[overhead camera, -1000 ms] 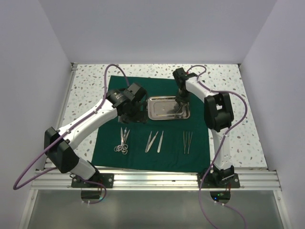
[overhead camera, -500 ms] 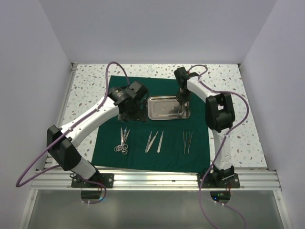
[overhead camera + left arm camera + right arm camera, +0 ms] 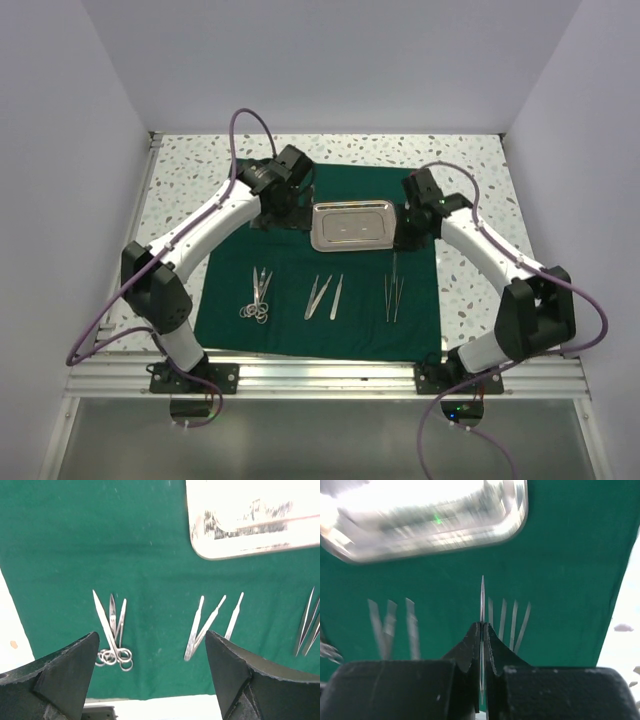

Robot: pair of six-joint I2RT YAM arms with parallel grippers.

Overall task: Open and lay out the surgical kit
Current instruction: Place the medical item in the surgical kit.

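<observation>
The dark green cloth drape (image 3: 290, 325) lies opened flat on the speckled white table (image 3: 180, 190). Its near edge runs just short of the aluminium rail (image 3: 330, 375) where the arms are bolted. Bare tabletop shows in strips to its left and right, up to the white walls that close the place in on three sides. The shiny rectangular steel tray with rounded corners (image 3: 353, 226) sits on the far half of the cloth, a little right of centre. A band of bare cloth lies between it and a near row of instruments: small steel scissors (image 3: 258, 300) on the left, three slender steel scalpel handles in the middle, and thin steel tweezers (image 3: 394, 298) on the right, each group well apart from the next. The left gripper (image 3: 151, 635) hovers near the tray's far left corner with its fingers spread wide and nothing between them. The right gripper (image 3: 482, 625) hangs just beside the tray's right edge, pinched tight on one thin steel instrument (image 3: 482, 595), whose tip juts past the fingertips.
</observation>
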